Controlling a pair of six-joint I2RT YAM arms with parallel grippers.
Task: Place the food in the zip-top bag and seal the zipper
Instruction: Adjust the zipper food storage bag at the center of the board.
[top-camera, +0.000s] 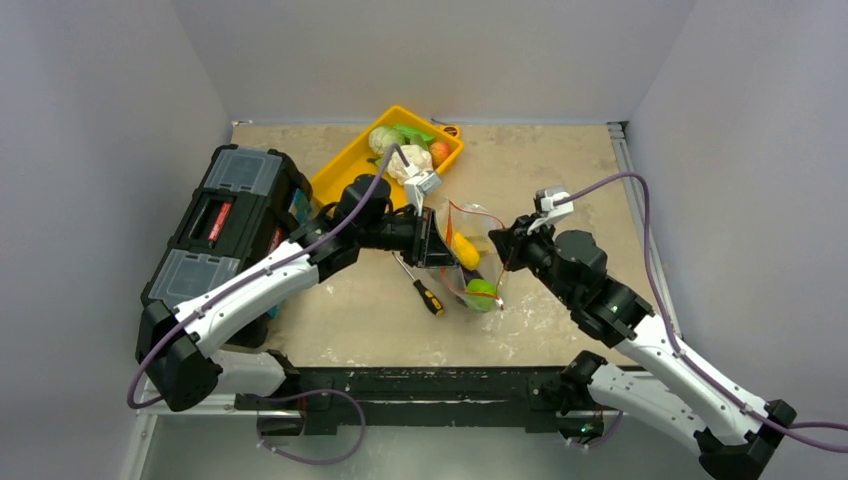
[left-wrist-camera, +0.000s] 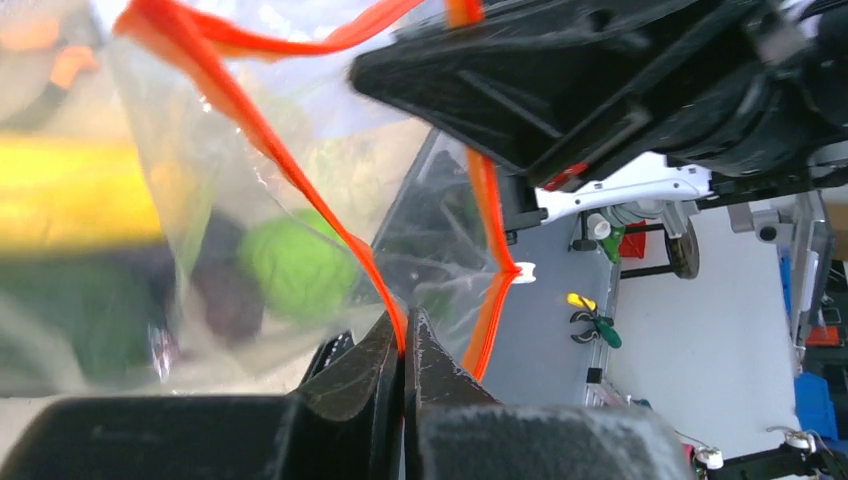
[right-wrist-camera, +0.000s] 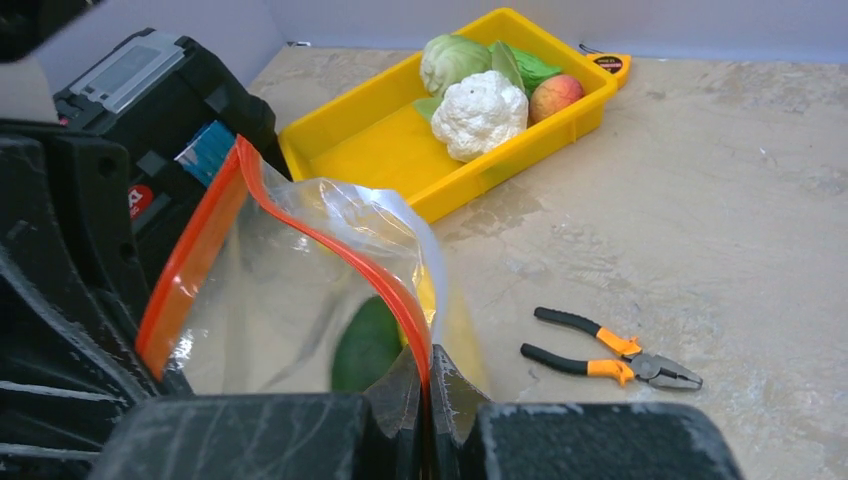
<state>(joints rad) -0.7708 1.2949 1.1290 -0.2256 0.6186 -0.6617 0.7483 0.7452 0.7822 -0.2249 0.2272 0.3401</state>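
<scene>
The clear zip-top bag (top-camera: 470, 262) hangs between my grippers, mouth open at the top. My left gripper (top-camera: 437, 245) is shut on the red-orange zipper strip (left-wrist-camera: 300, 170) at one side of the mouth, seen close in the left wrist view (left-wrist-camera: 404, 350). My right gripper (top-camera: 503, 245) is shut on the strip (right-wrist-camera: 330, 245) at the other side, seen close in the right wrist view (right-wrist-camera: 428, 375). Inside the bag are yellow corn (top-camera: 463, 250), a green lime (top-camera: 481, 290) and a dark green avocado (right-wrist-camera: 365, 345). Cabbage (right-wrist-camera: 455, 60), cauliflower (right-wrist-camera: 478, 115) and an orange-red fruit (right-wrist-camera: 555, 95) lie in the tray.
The yellow tray (top-camera: 345, 170) stands at the back, left of the bag. A black toolbox (top-camera: 230, 215) fills the left side. A screwdriver (top-camera: 425, 290) lies under the left arm. Orange-handled pliers (right-wrist-camera: 610, 350) lie on the table right of the bag.
</scene>
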